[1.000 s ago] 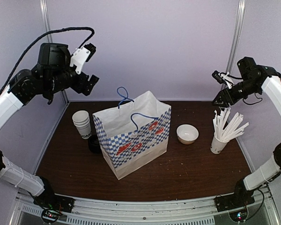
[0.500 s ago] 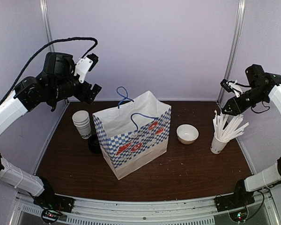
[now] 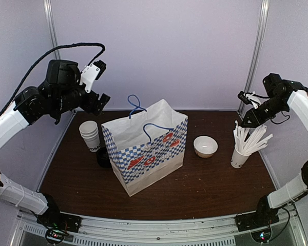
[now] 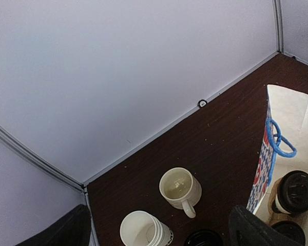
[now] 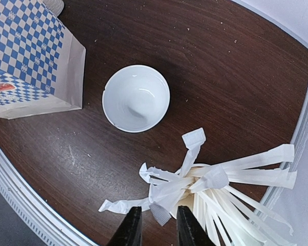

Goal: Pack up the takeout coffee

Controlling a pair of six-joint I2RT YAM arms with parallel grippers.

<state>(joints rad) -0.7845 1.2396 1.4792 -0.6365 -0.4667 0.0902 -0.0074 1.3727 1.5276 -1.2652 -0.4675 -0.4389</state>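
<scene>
The takeout coffee [image 4: 296,191], a cup with a black lid, stands inside the blue-checked paper bag [image 3: 146,148]; the top view hides it. My left gripper [image 3: 101,101] hangs high over the table's far left corner, above the stacked cups. Its jaws are wide open and empty, with both fingers at the lower corners of the left wrist view around the gripper's centre [image 4: 159,219]. My right gripper [image 3: 244,121] hovers over the cup of wrapped straws [image 5: 215,179]. Its jaws [image 5: 156,226] stand a narrow gap apart, with a wrapper end below the gap and nothing clamped.
A stack of white paper cups [image 4: 141,231], a cream mug [image 4: 179,187] and a loose black lid [image 4: 203,238] sit left of the bag. A white bowl [image 5: 136,97] lies between the bag and the straw cup [image 3: 239,158]. Blue bag handles [image 4: 277,141] stick up.
The right gripper has moved outward and down to above the straws, and its jaws have narrowed. The left gripper has moved slightly down and stays wide open.
</scene>
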